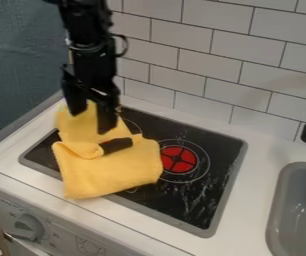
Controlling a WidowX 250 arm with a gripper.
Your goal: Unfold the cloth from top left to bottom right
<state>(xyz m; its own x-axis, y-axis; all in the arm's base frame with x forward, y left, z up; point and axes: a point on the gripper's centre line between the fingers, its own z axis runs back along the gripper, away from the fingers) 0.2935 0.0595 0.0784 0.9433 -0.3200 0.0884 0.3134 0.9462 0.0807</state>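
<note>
Gripper (92,122) is over the top-left end of the cloth (119,170), 2 fingers spread wide. Bulk lies down-right, long axis roughly same diagonal; pull should go that way.

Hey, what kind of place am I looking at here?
It looks like a small kitchen counter, possibly a toy one: there's a black stovetop with a red burner, a grey sink beside it, and white wall tiles behind.
</note>
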